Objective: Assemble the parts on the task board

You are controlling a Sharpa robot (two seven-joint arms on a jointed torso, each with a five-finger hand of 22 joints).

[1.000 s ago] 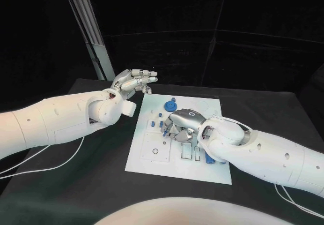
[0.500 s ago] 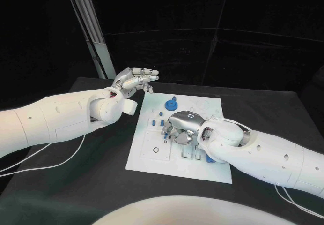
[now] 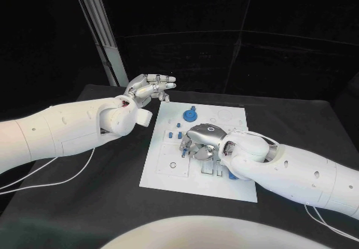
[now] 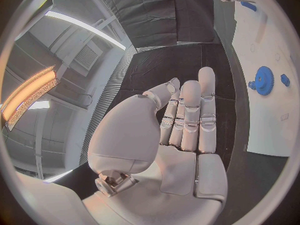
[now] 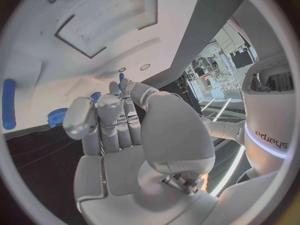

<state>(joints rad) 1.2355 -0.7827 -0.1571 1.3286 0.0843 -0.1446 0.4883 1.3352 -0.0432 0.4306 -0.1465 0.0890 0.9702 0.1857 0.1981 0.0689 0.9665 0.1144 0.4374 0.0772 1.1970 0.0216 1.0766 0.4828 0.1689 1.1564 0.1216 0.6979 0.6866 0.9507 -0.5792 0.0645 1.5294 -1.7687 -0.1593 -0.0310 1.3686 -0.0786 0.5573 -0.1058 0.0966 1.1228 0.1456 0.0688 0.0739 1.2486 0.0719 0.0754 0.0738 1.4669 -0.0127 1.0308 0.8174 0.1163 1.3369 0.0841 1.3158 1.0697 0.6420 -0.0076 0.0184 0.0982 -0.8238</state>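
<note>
The white task board (image 3: 166, 179) lies in the middle of the black table. My right hand (image 3: 203, 139) hovers low over the board's centre and pinches a small blue peg (image 3: 183, 151) between thumb and a finger; the right wrist view shows the peg (image 5: 122, 77) at the fingertips above the board (image 5: 75, 45). A blue gear (image 3: 190, 113) stands at the board's far end, with small blue pegs (image 3: 170, 136) beside my right hand. My left hand (image 3: 151, 86) is raised off the board's far left corner, fingers straight and holding nothing.
A blue piece (image 3: 233, 177) lies on the board under my right forearm. A long blue part (image 5: 8, 102) and the gear (image 5: 57, 117) appear in the right wrist view. A metal post (image 3: 105, 46) rises behind the table's far left. White cables trail at both sides.
My right hand has shifted slightly down and nearer along the board with the peg. My left hand has stayed where it was.
</note>
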